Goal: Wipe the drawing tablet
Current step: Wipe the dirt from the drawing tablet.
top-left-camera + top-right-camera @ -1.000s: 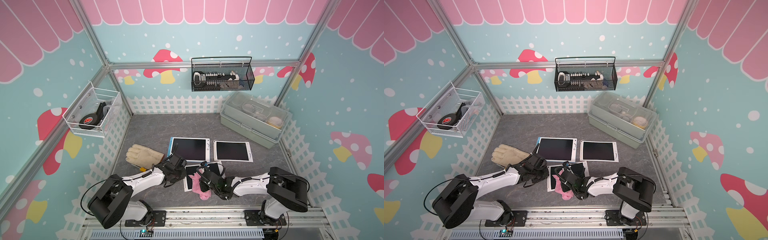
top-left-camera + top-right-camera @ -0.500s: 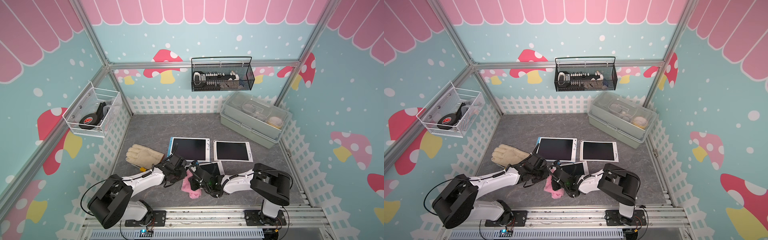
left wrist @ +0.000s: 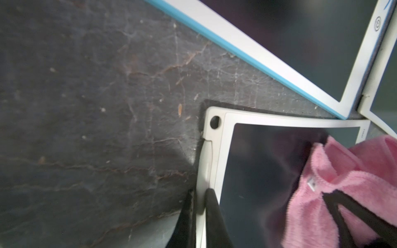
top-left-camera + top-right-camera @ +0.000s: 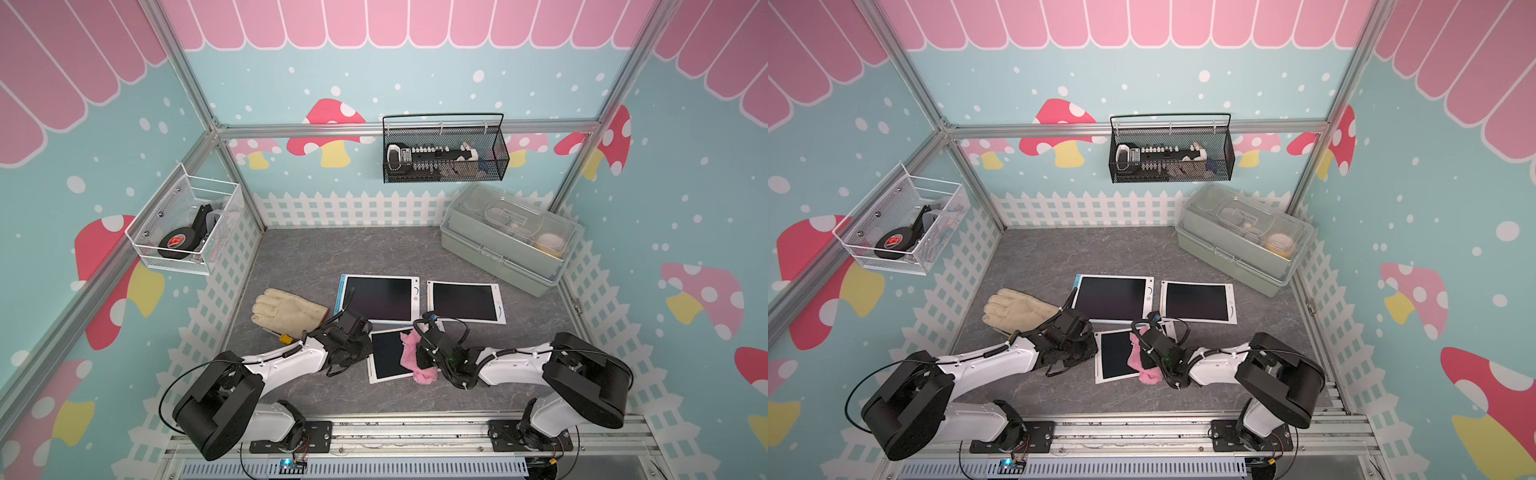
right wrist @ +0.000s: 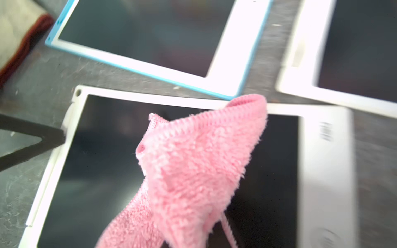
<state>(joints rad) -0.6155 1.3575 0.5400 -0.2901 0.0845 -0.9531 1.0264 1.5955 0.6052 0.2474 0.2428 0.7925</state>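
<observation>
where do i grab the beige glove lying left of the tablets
Probably the cuff, pinched from above: the glove lies flat with its fingers pointing the other way, and the hemmed cuff looks like its thickest edge.

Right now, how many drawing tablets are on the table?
3. A blue-edged tablet lies mid-table. A white tablet is beside it, toward the storage box. The near tablet lies in front of both, partly under the pink cloth. None seems hidden.

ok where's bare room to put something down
Widest bare mat lies between picket fence, storage box, blue-edged tablet and white tablet. A thinner strip runs between near tablet and front rail. Crowded: middle, around glove and pink cloth.
</observation>
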